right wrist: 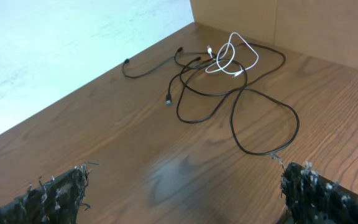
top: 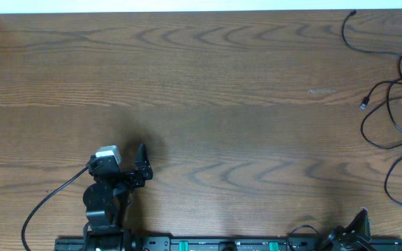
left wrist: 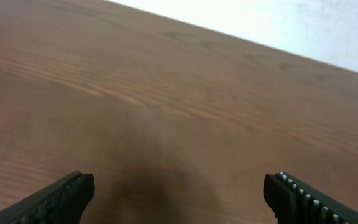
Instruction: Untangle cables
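Several black cables [right wrist: 168,98] and one white cable [right wrist: 255,55] are seen looped over one another on the wooden desk [top: 201,84], near its far right corner. Two grippers are counted. The left gripper [left wrist: 179,186] and the right gripper [right wrist: 182,180] are both held wide apart. The cables lie well ahead of the right gripper and far from the left gripper.

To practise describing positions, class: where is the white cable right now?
Right wrist view: the white cable lies looped among the black cables at the far right corner of the table, beside the brown wall.
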You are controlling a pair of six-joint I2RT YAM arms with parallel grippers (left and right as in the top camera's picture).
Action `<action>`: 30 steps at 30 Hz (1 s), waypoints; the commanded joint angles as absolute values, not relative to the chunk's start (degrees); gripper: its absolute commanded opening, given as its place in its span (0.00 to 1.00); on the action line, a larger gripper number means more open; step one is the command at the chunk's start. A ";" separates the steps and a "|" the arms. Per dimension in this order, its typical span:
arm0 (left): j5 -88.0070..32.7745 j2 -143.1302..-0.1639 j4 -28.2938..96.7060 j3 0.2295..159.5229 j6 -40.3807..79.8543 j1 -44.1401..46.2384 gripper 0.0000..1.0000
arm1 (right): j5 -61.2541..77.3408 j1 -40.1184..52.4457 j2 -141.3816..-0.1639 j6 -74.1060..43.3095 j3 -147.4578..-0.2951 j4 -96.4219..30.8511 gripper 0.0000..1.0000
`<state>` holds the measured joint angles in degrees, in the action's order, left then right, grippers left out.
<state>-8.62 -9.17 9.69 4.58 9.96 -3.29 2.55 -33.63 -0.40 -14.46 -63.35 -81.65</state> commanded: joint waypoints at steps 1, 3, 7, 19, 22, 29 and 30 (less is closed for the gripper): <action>-7.88 -10.87 10.15 3.09 8.60 -3.53 0.93 | 2.07 -32.91 -0.82 -14.74 -63.44 -81.73 0.99; -7.88 -11.86 10.15 3.09 8.60 -3.53 0.92 | 2.07 -32.91 -0.82 -14.74 -63.44 -81.73 0.99; -7.88 -13.63 10.13 3.09 8.60 -3.53 0.92 | 2.07 -32.91 -0.82 -14.74 -63.44 -81.73 0.99; -7.88 -7.18 10.13 3.09 8.60 -3.46 0.92 | 2.07 -32.91 -0.82 -14.74 -63.44 -81.73 0.99; -7.88 -1.76 10.13 3.09 8.60 -3.46 0.92 | 2.07 -32.91 -0.82 -14.74 -63.44 -81.73 0.99; -7.88 -0.10 10.11 3.11 8.60 -3.46 0.93 | 2.04 -32.91 -0.82 -14.74 -63.44 -81.73 0.99; -7.86 -0.10 10.11 3.11 8.60 -3.46 0.92 | 2.07 -32.91 -0.82 -14.74 -63.44 -81.73 0.99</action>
